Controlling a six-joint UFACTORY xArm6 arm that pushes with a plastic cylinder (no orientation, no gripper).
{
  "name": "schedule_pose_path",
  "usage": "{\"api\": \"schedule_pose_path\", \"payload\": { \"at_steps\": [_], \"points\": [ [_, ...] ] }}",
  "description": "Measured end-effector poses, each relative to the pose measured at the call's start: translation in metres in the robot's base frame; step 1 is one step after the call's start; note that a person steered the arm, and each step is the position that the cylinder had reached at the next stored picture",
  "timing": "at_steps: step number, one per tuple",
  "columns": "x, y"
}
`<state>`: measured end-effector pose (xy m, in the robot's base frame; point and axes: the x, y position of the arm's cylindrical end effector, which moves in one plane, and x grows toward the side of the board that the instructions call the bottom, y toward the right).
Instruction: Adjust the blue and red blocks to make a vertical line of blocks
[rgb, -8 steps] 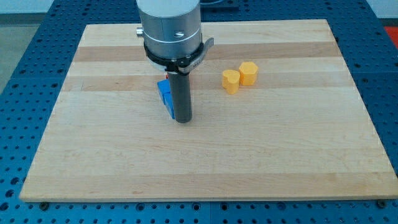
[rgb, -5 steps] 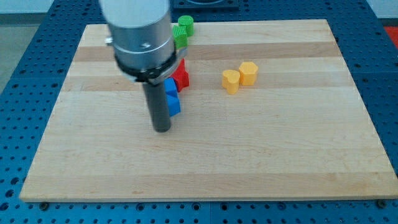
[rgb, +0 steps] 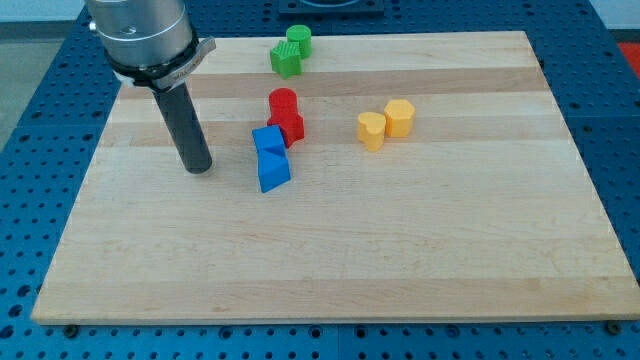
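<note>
Resting on the wooden tabletop (rgb: 330, 270), my tip (rgb: 199, 168) sits well to the left of the blocks, touching none of them; the arm ends in this plain rod, so there is no hand to open or close and nothing is held. Nearest of the blocks is a blue wedge-like block (rgb: 273, 171), and just beyond it, touching it, a second blue block (rgb: 268, 140). Beside that one on its far right stands a red block (rgb: 289, 125), with another red block (rgb: 283, 101) touching it on the far side. Together the four run in a rough, slightly slanted line from near to far. Off to the right, well apart, two yellow blocks (rgb: 385, 124) sit side by side. Farthest away, near the far edge, lie two green blocks (rgb: 290, 51), touching each other.
</note>
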<state>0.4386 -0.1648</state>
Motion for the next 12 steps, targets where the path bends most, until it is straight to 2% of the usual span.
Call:
{"api": "schedule_pose_path", "payload": {
  "at_steps": [3,6,8,9,10,11,12],
  "points": [
    [-0.043,0.030],
    [-0.042,0.064],
    [-0.054,0.052],
    [-0.082,0.015],
    [-0.117,0.005],
    [-0.142,0.016],
    [-0.146,0.049]
  ]
}}
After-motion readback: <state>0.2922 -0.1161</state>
